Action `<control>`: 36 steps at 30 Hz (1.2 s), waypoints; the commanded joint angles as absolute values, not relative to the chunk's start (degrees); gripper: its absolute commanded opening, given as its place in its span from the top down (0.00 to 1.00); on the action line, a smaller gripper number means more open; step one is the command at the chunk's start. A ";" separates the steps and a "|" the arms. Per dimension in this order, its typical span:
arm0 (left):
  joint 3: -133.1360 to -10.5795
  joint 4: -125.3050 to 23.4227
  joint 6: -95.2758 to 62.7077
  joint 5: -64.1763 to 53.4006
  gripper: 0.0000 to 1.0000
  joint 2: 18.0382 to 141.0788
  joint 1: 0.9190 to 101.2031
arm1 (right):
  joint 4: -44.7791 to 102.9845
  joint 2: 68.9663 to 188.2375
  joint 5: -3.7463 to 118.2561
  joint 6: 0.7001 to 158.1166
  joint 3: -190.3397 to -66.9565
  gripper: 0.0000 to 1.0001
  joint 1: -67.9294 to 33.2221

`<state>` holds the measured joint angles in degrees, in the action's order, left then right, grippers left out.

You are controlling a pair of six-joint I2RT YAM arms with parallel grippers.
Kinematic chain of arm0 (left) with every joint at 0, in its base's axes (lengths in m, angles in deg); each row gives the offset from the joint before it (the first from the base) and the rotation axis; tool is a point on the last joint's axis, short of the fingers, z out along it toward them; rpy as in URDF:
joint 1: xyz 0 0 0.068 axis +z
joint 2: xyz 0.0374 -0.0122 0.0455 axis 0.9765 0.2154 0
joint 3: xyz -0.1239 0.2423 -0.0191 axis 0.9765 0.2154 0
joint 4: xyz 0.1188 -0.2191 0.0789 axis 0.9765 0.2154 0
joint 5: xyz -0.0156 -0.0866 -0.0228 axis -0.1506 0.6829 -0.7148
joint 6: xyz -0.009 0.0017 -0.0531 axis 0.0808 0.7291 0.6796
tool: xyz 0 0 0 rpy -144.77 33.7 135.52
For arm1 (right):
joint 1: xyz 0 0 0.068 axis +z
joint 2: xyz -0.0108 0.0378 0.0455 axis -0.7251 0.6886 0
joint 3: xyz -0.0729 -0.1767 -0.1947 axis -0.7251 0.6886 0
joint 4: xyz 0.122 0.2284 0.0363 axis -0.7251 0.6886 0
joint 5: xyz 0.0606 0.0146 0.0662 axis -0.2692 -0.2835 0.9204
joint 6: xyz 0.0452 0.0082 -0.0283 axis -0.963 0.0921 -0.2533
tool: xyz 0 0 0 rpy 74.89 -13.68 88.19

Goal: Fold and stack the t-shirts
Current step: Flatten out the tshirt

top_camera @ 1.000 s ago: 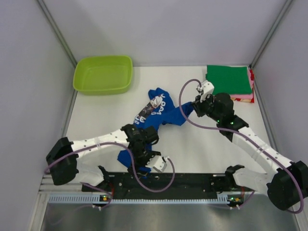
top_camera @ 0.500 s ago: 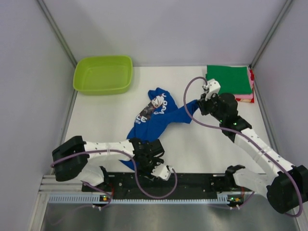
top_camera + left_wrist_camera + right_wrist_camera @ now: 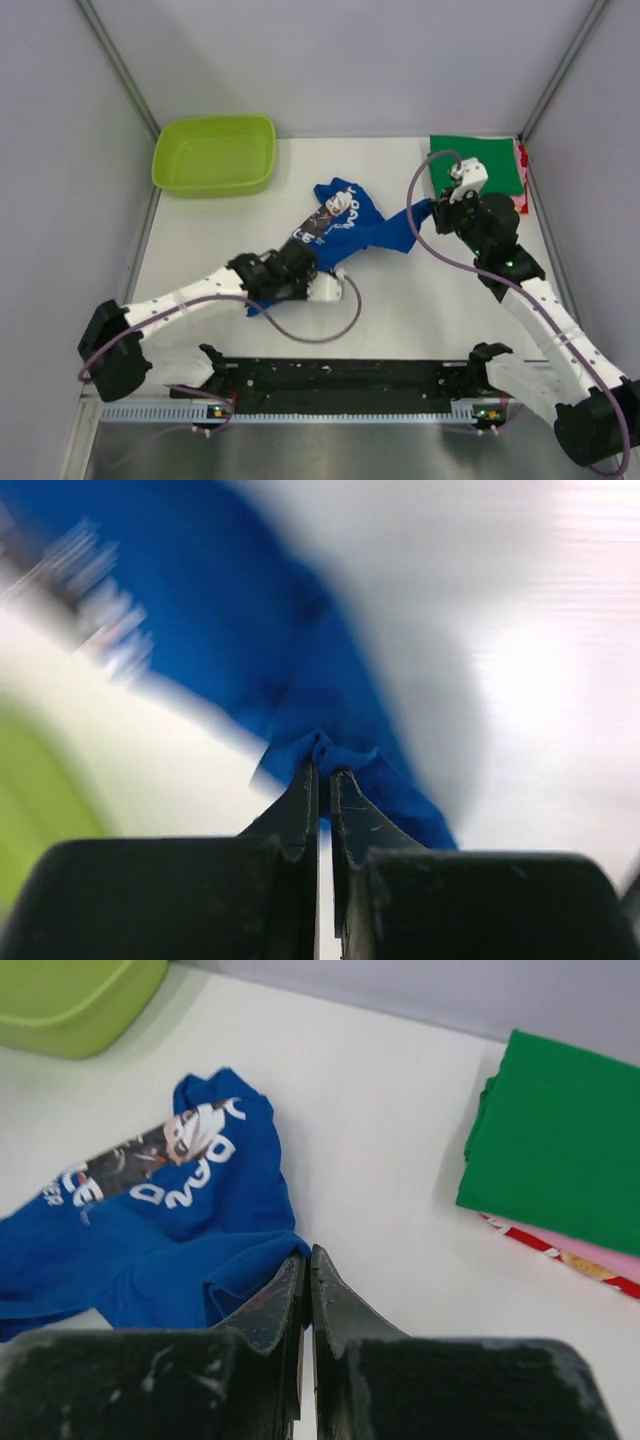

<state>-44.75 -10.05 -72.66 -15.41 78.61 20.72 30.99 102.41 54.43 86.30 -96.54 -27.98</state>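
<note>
Royal-blue t-shirt (image 3: pixel 350 225) lies bunched on the white counter (image 3: pixel 400 300), panda print up. It is strung diagonally between the two arms and not yet folded.

Far left, the lime-green tub (image 3: pixel 214 185) sits at the back corner, well apart from the cloth.

The left fingers (image 3: pixel 300 810) are pressed together on a small pleat at the shirt's near-left end. That bite looks thin. If the arms draw the shirt taut, I judge the pleat could slide out and drop that end in a heap. The cloth between the arms is twisted, so spreading it from these two holds may leave it rope-like rather than flat.

The right fingers (image 3: pixel 280 1305) are closed on the very edge of the shirt's far-right end, again with little cloth between them. This grip sits just beside the folded green t-shirt (image 3: pixel 500 160). A sideways swing of that wrist could nudge the stack or drag its top layer askew.

The top view alone shows the whole span, both arms and how near the right wrist is to the stack. The left wrist view, smeared and soft, is the only one showing how little fabric the left pinch has. The right wrist view shows the white lettering clearly, and the pink t-shirt (image 3: pixel 600 1260) and a red-edged one (image 3: pixel 530 1238) under the green, which barely show from above.
</note>
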 commanded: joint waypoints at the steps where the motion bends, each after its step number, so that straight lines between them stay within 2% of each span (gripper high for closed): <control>1: -61.35 -6.40 -73.30 -30.94 1.00 69.55 33.41 | 32.81 95.17 50.67 83.85 -106.96 1.00 -30.04; 9: -92.64 -0.49 -73.03 -40.44 1.00 64.45 43.98 | 42.38 91.30 54.27 85.87 -129.19 1.00 -29.96; 16: -108.31 1.08 -74.45 -42.92 1.00 59.88 45.13 | 49.77 86.99 55.33 88.33 -144.22 1.00 -29.96; 24: -113.68 3.28 -74.01 -42.57 1.00 57.06 45.04 | 53.64 85.40 58.75 86.66 -151.19 1.00 -30.05; 28: -112.81 -3.03 -77.77 -49.49 1.00 58.46 45.04 | 53.56 86.89 56.83 86.75 -151.63 1.00 -29.96; 30: -112.54 -4.10 -79.19 -48.64 1.00 60.39 45.04 | 53.38 88.82 54.90 87.62 -151.63 1.00 -29.96; 34: -103.95 -5.59 -78.75 -45.56 1.00 63.65 45.83 | 52.68 93.74 51.12 91.31 -146.99 1.00 -29.96; 36: -97.28 -6.99 -76.83 -40.14 1.00 65.92 48.98 | 51.72 96.55 48.05 93.85 -143.56 1.00 -29.96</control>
<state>-106.58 -3.17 -77.49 -44.02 60.23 45.38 53.30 89.80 55.83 88.94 -148.47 -29.40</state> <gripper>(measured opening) 0.025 0.007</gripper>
